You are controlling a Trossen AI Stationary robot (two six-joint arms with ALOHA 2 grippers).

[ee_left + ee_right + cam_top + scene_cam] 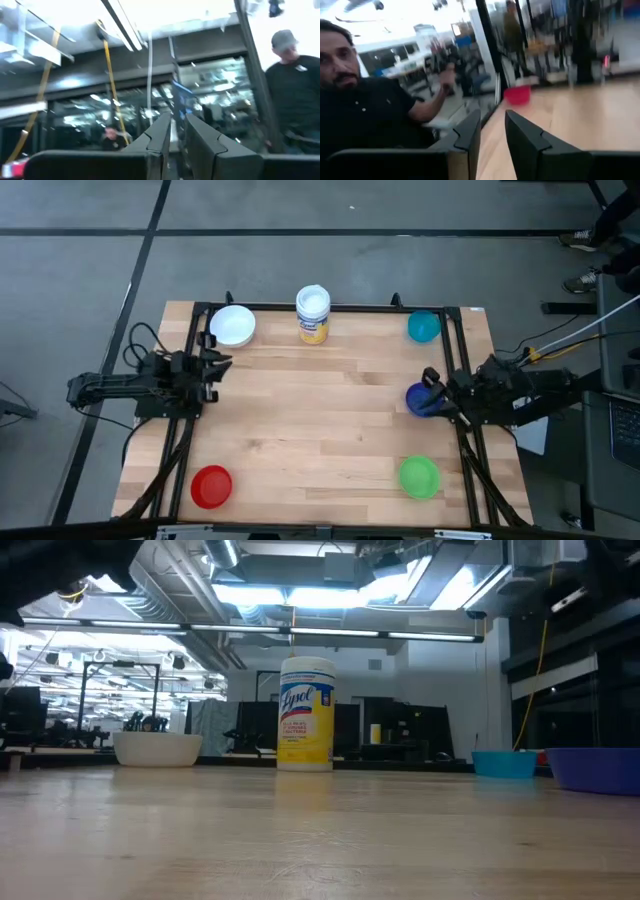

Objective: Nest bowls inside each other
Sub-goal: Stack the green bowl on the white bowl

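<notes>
Five bowls rest on their bases on the wooden table: white (232,326) at the far left, teal (424,327) at the far right, dark blue (420,402) at the right edge, green (419,477) near right, red (211,486) near left. My left gripper (218,368) hovers at the left edge, just nearer than the white bowl; its fingers (176,120) are a narrow gap apart with nothing between them. My right gripper (432,380) hangs over the dark blue bowl, open and empty (492,120). That bowl (595,768) sits untouched on the table.
A white-lidded jar with a yellow label (313,313) stands upright at the middle of the far edge. A dark frame rail (330,307) runs along that edge. A person in a black shirt (365,110) is beyond the table. The table's middle (320,420) is bare wood.
</notes>
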